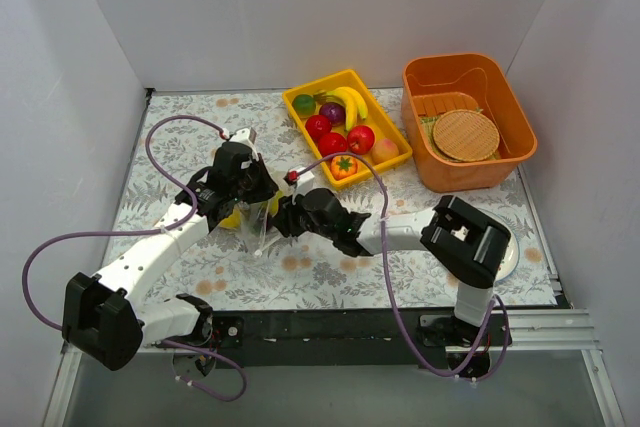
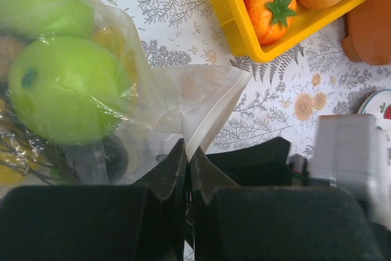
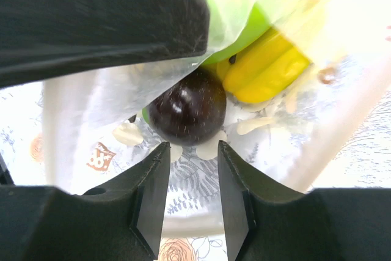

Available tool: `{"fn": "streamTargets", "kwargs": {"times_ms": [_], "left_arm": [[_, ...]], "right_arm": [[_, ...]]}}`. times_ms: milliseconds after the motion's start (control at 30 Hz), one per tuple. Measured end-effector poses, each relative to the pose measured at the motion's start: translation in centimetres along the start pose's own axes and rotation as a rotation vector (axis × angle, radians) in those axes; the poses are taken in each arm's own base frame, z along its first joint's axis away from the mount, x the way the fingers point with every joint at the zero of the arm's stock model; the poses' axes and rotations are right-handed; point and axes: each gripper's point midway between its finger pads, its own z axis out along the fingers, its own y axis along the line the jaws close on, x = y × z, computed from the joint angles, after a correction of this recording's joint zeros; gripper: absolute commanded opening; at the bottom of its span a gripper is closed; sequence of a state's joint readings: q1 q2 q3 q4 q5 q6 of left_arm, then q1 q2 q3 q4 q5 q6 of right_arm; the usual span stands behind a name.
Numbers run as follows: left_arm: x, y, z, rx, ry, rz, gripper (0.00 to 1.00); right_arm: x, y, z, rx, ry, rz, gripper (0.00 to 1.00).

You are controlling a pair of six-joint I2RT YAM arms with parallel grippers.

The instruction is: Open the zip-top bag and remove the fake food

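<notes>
The zip-top bag [image 1: 260, 229] lies crumpled between my two grippers at mid-table. My left gripper [image 1: 247, 183] is shut on the bag's white edge strip [image 2: 204, 128]; it pinches this between its fingertips [image 2: 174, 163]. Through the film [image 2: 153, 99] I see two light green apples [image 2: 61, 87] of the fake food. My right gripper [image 1: 290, 215] is open at the bag's mouth, its fingertips [image 3: 160, 169] apart and empty. Just ahead of them lies a dark glossy round piece [image 3: 188, 108]. Behind that are a yellow piece [image 3: 266, 68] and a green one [image 3: 244, 29].
A yellow tray [image 1: 340, 75] holding a banana, red fruits and an orange tomato-like fruit [image 2: 272, 7] stands behind the bag. An orange basin [image 1: 520, 117] with a round woven mat [image 1: 466, 135] stands at the back right. A white plate [image 1: 512, 257] lies under the right arm.
</notes>
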State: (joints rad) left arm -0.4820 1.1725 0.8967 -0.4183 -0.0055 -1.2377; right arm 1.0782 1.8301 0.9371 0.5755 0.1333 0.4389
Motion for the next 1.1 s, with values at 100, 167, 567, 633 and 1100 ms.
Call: {"fn": "streamTargets", "kwargs": {"times_ms": [100, 167, 567, 633, 1100], "left_arm": [[-0.2, 0.3, 0.0, -0.018, -0.009, 0.007, 0.0], [-0.3, 0.4, -0.2, -0.024, -0.011, 0.011, 0.0], [-1.4, -0.9, -1.1, 0.016, -0.021, 0.007, 0.0], [-1.3, -1.3, -1.2, 0.032, -0.014, 0.004, 0.0], [-3.9, -0.4, -3.6, -0.057, -0.084, 0.005, 0.52]], "right_arm": [[-1.3, 0.1, -0.9, 0.005, -0.032, 0.002, 0.47], [-1.9, 0.2, -1.2, 0.005, -0.045, 0.003, 0.49], [-0.2, 1.1, 1.5, -0.057, 0.009, -0.012, 0.8], [-0.2, 1.3, 2.1, -0.064, 0.011, -0.014, 0.8], [-2.1, 1.3, 3.3, -0.063, -0.043, 0.02, 0.8]]}}
